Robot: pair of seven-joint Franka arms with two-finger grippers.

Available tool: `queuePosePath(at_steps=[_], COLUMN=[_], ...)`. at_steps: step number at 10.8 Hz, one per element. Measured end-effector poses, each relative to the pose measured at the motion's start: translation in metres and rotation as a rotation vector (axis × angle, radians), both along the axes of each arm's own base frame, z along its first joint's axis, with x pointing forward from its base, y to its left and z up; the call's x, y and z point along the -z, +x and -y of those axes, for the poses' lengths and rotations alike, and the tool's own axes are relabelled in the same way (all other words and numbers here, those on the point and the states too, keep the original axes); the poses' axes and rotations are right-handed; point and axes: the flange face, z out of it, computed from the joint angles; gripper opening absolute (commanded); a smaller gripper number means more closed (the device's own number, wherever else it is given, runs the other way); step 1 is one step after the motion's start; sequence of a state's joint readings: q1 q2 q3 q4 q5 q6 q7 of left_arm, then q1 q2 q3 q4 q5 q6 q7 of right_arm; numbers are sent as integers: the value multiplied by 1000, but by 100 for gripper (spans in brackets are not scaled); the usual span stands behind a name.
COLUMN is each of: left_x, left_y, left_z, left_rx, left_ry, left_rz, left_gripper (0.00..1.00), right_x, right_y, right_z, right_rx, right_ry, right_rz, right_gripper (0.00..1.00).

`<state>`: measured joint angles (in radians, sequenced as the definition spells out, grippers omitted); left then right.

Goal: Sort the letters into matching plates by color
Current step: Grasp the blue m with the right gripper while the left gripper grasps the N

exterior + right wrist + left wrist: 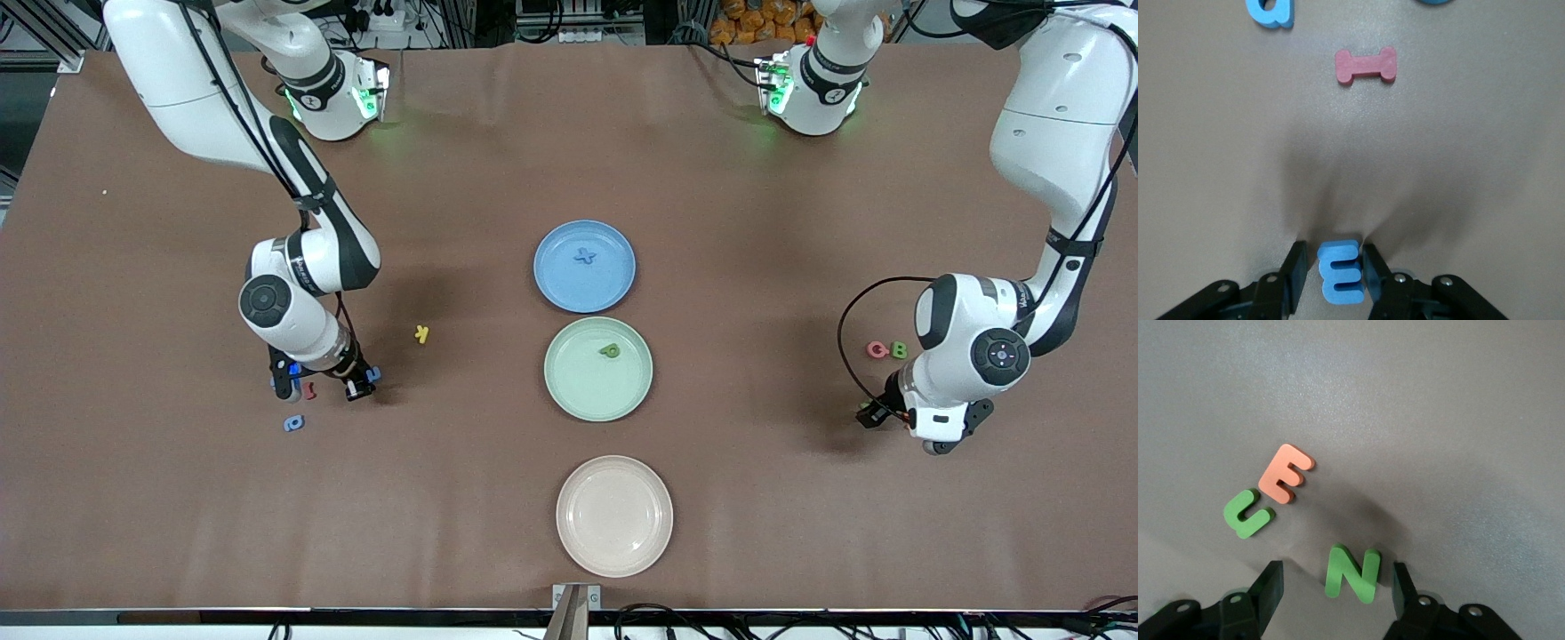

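Note:
The blue plate holds a blue X. The green plate, nearer the camera, holds one green letter. My right gripper is low at the table toward the right arm's end, its jaws narrowed around a blue E: one finger touches it and a thin gap shows at the other. My left gripper is open and low at the left arm's end of the table, with a green N lying between its fingers. A green C lies beside it.
A cream plate sits nearest the camera. An orange E touches the green C. A pink G and a green B lie by the left arm. A dark red I, a blue letter and a yellow letter lie near the right gripper.

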<state>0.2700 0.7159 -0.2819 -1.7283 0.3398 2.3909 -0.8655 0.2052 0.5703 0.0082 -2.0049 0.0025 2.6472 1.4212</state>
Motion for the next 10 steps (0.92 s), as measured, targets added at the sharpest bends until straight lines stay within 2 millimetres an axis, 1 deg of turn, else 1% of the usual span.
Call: queuePosePath(at_steps=[1, 2, 3, 4, 5, 6, 7, 8, 10], left_x=[0, 1, 2, 2, 2, 1, 0, 0, -1], left_y=[0, 0, 0, 0, 0, 0, 2, 2, 2], left_z=[0, 0, 0, 0, 1, 1, 2, 3, 5], left_rx=[0, 0, 0, 0, 0, 1, 3, 4, 9], left_ry=[0, 0, -1, -1, -1, -1, -2, -1, 1], left_rz=[0, -1, -2, -3, -3, 0, 4, 4, 4], left_gripper=[64, 62, 52, 46, 34, 9, 0, 0, 0], right_x=[-1, -1, -2, -3, -3, -3, -3, -3, -4], right_y=[0, 0, 0, -1, -1, -1, -1, -1, -2], right_z=[0, 0, -1, -1, -1, -2, -2, -2, -5], right_rx=[-8, -21, -37, -58, -84, -115, -134, -154, -249], right_ry=[2, 1, 0, -1, -3, -5, -6, -8, -13], right_rz=[10, 11, 13, 14, 14, 15, 15, 16, 17], right_gripper=[25, 23, 22, 21, 21, 21, 21, 21, 21])
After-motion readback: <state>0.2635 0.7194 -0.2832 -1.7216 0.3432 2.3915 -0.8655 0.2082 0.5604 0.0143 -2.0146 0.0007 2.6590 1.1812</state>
